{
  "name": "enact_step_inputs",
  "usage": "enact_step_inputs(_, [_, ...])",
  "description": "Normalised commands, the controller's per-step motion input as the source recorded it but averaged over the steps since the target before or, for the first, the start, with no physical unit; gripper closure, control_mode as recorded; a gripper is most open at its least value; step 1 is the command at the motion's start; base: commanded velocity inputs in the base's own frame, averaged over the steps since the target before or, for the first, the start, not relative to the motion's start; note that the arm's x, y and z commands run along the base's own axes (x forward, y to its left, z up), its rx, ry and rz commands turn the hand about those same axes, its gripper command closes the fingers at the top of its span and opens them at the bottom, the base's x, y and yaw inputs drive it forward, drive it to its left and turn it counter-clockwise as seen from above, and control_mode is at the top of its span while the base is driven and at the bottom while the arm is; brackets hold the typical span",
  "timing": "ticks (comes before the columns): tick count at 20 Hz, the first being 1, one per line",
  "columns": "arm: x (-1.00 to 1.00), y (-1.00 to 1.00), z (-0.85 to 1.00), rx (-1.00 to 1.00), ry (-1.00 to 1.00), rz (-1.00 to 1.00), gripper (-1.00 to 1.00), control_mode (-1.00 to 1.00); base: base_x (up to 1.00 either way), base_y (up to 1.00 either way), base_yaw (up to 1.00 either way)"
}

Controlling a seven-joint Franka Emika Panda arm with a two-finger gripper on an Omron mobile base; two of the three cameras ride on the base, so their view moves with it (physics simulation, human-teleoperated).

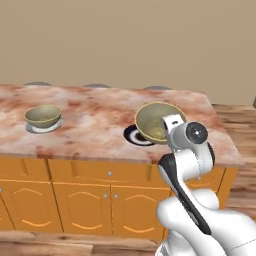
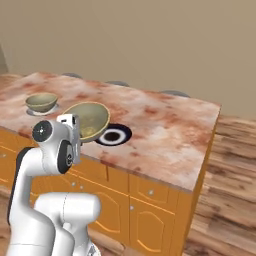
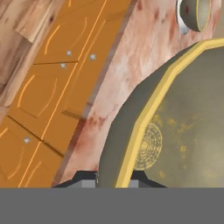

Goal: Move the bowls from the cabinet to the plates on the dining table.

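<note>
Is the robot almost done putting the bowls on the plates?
Halfway. One bowl already sits on the pale plate on the table. The second bowl is tilted in the shut gripper, pinched by its rim, above the dark plate. It is not yet set down. What is left: lower it onto that plate and let go.

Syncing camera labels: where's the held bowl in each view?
Left base view: held bowl, right of centre, tilted, over the dark plate.
Right base view: left of centre, beside the same plate.
Hand view: right half, rim between the end effector tips.
Shared landmark: the other bowl on its pale plate.
</note>
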Motion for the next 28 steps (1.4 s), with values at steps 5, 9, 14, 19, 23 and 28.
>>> enact_step_inputs(5, [0.00, 0.00, 0.00, 0.00, 0.00, 0.00, 1.00, 1.00, 0.03, 0.51, -0.19])
enact_step_inputs(9, [0.00, 0.00, 0.00, 0.00, 0.00, 0.00, 1.00, 1.00, 0.10, 0.59, -0.08])
enact_step_inputs(14, [0.00, 0.00, 0.00, 0.00, 0.00, 0.00, 1.00, 1.00, 0.06, 0.20, -0.17])
enact_step_inputs(19, [0.00, 0.00, 0.00, 0.00, 0.00, 0.00, 1.00, 1.00, 0.02, 0.00, -0.41])
enact_step_inputs(23, [0.00, 0.00, 0.00, 0.00, 0.00, 0.00, 1.00, 1.00, 0.10, 0.00, -0.39])
enact_step_inputs(28, [0.00, 0.00, 0.00, 0.00, 0.00, 0.00, 1.00, 1.00, 0.13, 0.00, -0.17])
